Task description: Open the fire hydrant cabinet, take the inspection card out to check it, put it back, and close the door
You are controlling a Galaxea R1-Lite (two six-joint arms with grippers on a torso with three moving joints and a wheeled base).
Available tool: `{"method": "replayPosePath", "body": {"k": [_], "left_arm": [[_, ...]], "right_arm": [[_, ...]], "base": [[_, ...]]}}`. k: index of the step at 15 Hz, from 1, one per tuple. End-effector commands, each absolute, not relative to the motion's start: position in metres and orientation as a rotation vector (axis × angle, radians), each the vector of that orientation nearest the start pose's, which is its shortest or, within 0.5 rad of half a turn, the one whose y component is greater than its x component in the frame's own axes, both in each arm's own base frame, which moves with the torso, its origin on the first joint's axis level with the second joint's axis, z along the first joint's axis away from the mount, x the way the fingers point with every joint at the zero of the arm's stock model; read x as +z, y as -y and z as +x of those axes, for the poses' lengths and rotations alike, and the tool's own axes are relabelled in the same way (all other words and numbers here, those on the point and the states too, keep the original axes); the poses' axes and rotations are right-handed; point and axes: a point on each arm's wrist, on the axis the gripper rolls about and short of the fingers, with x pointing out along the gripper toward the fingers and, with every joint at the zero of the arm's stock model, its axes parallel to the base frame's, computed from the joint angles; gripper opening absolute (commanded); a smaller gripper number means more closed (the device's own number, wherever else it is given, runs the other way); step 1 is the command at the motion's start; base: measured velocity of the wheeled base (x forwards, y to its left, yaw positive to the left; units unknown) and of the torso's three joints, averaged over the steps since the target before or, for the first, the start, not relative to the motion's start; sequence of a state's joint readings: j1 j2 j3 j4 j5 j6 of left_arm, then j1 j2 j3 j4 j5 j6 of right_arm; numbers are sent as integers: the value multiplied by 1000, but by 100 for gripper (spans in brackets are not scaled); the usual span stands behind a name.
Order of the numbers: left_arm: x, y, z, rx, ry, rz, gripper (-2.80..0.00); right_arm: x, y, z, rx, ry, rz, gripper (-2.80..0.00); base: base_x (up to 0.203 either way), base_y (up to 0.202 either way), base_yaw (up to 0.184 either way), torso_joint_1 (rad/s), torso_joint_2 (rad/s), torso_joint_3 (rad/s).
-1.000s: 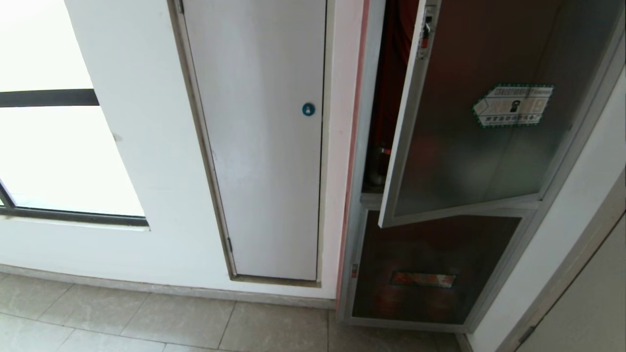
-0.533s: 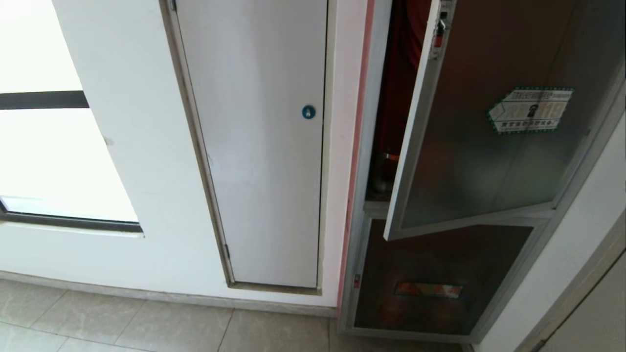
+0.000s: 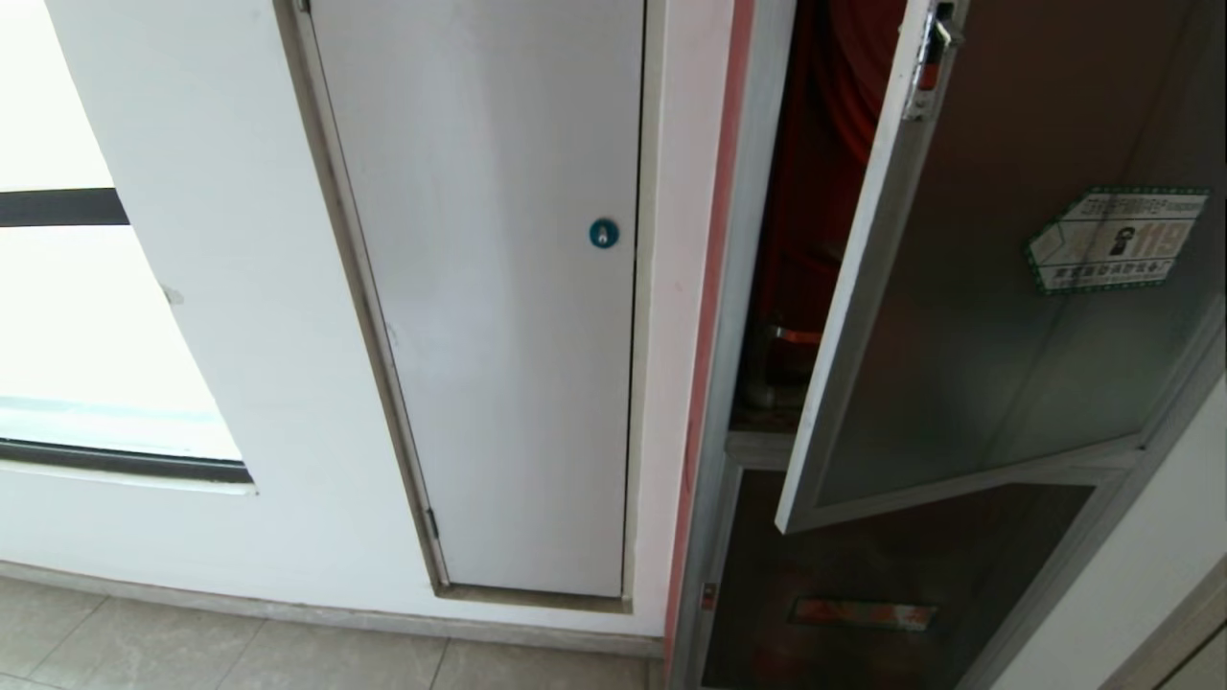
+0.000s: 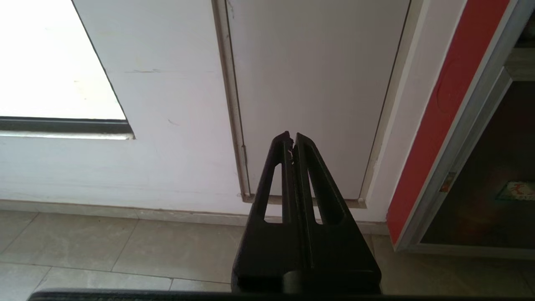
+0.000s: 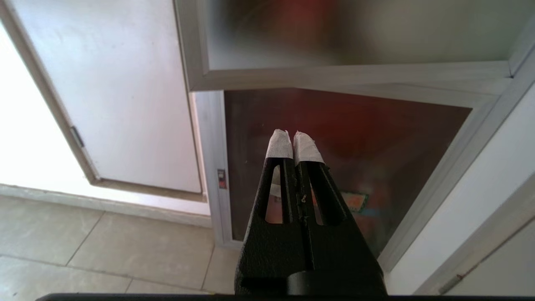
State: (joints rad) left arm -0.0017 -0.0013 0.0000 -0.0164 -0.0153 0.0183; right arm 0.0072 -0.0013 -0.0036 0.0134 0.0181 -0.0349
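The fire hydrant cabinet (image 3: 738, 287) stands at the right in the head view, with its silver frame and red interior (image 3: 815, 192). Its door (image 3: 997, 316), dark glass with a green-bordered sticker (image 3: 1117, 240) and a small red latch (image 3: 928, 72), hangs ajar toward me. The inspection card is hidden. Neither arm shows in the head view. My right gripper (image 5: 292, 136), tips wrapped in white tape, is shut and empty, low before the lower dark glass panel (image 5: 376, 125), under the door's bottom rail (image 5: 334, 77). My left gripper (image 4: 292, 138) is shut and empty, facing the white panel.
A plain white panel (image 3: 498, 287) with a blue round lock (image 3: 603, 233) fills the wall left of the cabinet. A bright window (image 3: 57, 335) lies further left. Grey floor tiles (image 3: 192, 652) run along the wall. A white wall (image 3: 1169, 537) closes in at the right.
The whole head view has shifted and grown: the camera has moved closer to the wall, so the cabinet and its door sit further right and lower. The door stays ajar.
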Motion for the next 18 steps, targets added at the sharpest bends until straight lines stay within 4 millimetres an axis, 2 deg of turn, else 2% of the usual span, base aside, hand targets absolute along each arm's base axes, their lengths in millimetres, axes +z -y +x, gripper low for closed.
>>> {"method": "replayPosePath", "body": {"k": [1,18], "left_arm": [[76,0,-22,-17,11,18,-280],[76,0,-22,-17,11,20,-280]], "right_arm": [[75,0,-23,26,-7,-35,-280],[75,0,-23,26,-7,-35,-280]], "base": [[198,0,1,6,2,2],[196,0,1,2,3,3]]}}
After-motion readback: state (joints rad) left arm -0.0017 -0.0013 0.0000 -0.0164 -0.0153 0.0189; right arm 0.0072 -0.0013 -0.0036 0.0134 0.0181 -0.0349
